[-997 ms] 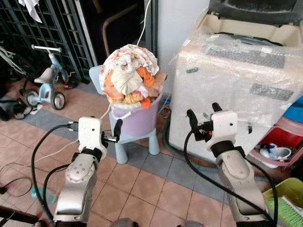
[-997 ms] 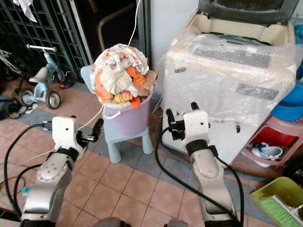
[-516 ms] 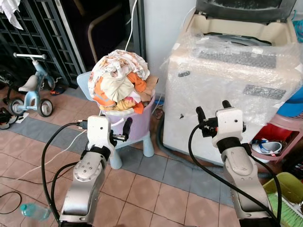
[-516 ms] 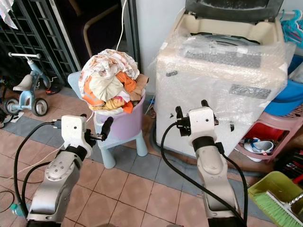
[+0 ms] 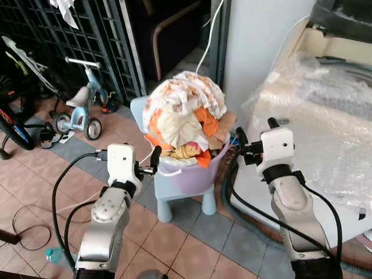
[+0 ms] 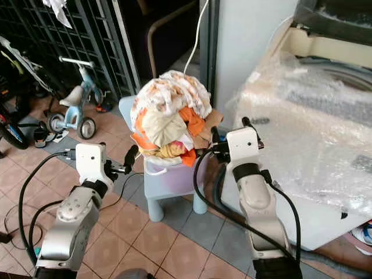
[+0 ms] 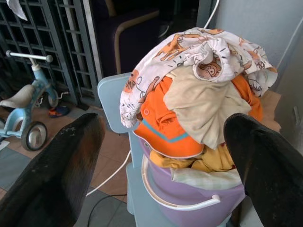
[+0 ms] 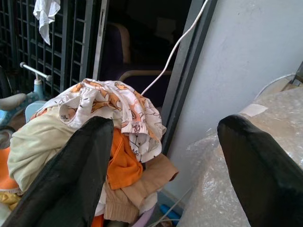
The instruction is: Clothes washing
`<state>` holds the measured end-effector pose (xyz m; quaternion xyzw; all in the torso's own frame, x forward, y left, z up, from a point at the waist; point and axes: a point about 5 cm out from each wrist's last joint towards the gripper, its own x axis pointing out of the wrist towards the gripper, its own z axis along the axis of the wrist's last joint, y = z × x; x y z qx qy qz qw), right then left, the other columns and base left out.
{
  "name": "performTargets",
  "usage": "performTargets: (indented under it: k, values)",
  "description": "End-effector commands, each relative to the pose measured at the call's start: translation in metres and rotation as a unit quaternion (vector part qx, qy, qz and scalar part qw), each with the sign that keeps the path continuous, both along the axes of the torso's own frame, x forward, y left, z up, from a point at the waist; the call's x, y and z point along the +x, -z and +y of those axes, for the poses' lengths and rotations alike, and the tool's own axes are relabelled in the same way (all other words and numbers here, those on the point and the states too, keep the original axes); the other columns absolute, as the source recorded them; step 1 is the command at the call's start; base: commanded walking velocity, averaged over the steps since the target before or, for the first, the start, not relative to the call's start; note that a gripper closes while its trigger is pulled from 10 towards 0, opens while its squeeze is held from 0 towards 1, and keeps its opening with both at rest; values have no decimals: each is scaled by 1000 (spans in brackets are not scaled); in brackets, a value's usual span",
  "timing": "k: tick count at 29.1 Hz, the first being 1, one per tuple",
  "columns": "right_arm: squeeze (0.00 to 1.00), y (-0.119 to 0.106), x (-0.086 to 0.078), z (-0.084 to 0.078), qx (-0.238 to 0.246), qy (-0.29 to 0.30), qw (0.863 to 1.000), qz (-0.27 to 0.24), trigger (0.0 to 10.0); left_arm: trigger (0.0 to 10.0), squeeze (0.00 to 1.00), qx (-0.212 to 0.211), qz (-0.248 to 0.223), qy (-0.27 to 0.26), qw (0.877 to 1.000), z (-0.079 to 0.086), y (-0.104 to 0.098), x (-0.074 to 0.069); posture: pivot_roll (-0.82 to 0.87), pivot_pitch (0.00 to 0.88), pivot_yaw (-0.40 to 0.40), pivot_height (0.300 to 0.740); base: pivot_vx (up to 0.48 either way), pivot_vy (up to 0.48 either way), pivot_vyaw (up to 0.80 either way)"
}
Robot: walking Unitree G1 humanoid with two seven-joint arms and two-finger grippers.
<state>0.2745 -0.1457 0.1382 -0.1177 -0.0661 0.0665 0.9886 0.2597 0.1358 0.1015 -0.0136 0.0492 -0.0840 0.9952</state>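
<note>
Left wrist view: laundry bucket (image 7: 189,198) between spread fingers (image 7: 57,175)

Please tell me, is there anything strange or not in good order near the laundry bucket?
Yes. The clothes are heaped far above the rim of the purple bucket, which stands on a small blue chair. The washing machine is wrapped in plastic film.

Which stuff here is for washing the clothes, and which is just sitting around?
For the washing:
pile of clothes
purple bucket
washing machine
left gripper, open
right gripper, open

Just sitting around:
blue chair
tricycle
small bottle
</note>
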Motion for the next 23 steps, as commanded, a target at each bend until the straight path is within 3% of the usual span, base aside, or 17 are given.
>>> performTargets:
  k: [1,14,23]
  values:
    - [0,-1,1,1,0,-5,1000,-2,10000,10000,0,3,-1,0,1000,1,-2,2,-75,25,34,740,386,281,0]
    - [0,6,4,10,9,-25,1000,14,10000,10000,0,2,-2,3,1000,-1,-2,3,-76,24,34,740,387,284,0]
    - [0,16,13,21,-12,-50,998,43,10000,10000,0,18,-1,0,1000,-2,-1,3,-57,26,23,740,346,250,0]
